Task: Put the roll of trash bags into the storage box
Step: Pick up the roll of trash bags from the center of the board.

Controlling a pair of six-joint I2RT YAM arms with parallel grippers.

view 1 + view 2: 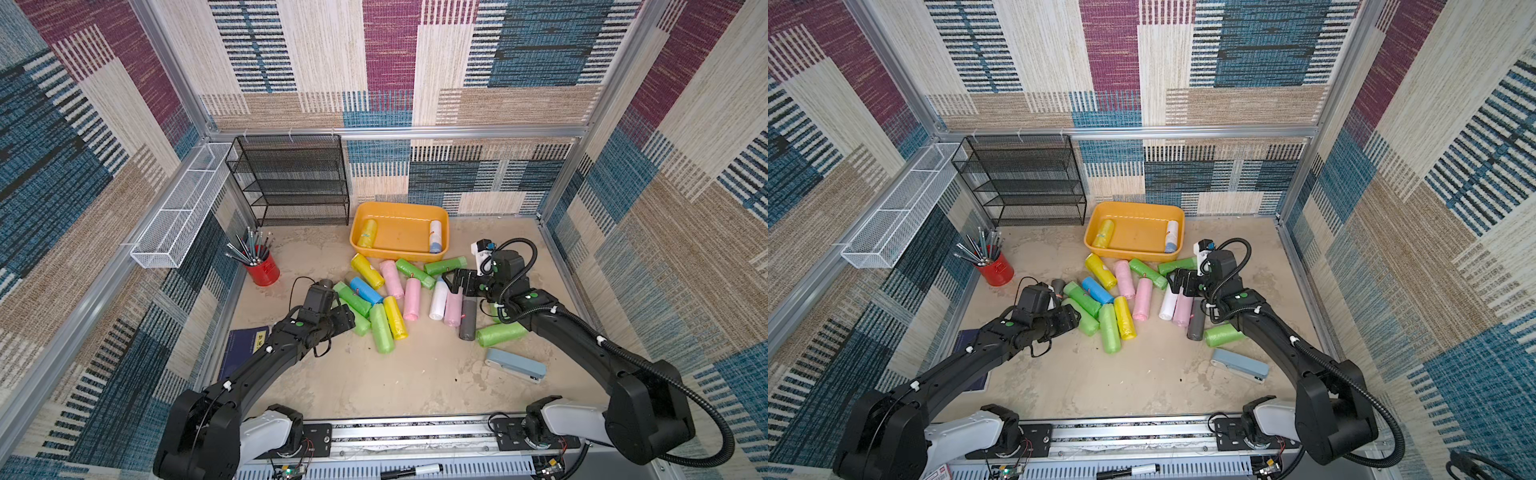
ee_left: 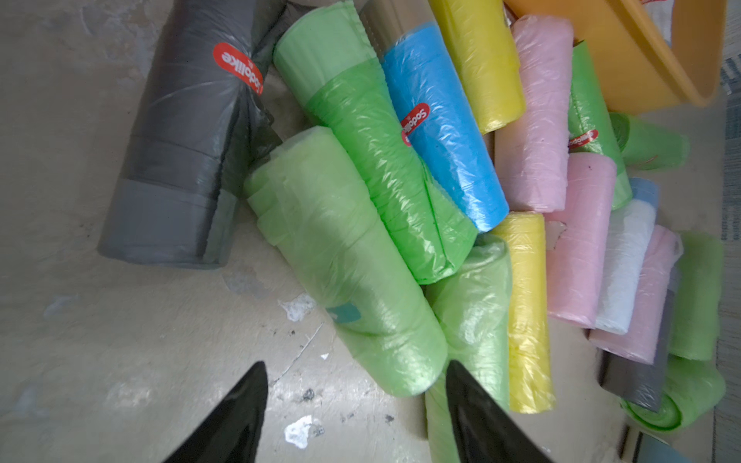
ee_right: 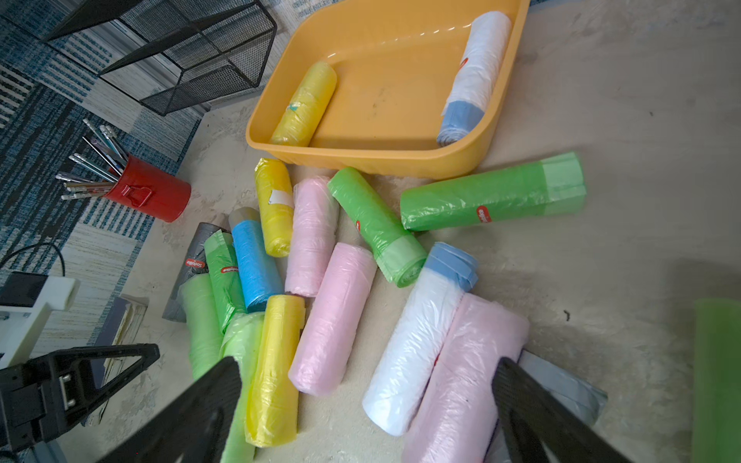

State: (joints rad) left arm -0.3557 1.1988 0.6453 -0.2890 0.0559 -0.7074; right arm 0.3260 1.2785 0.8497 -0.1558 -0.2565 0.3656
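Storage box (image 2: 625,52) cropped, left wrist view

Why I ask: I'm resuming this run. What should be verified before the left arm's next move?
1. Left gripper jaws apart: ok, they straddle the pale green roll near its end.
2. Grip closed on that roll: not ok, a gap shows beside one finger.
3. Neighbouring green roll clear of the fingers: cannot tell.
4. Storage box has room: ok, only a yellow roll and a white roll lie at its ends.
5. Right gripper out of the way: probably ok, open and apart from the left one.
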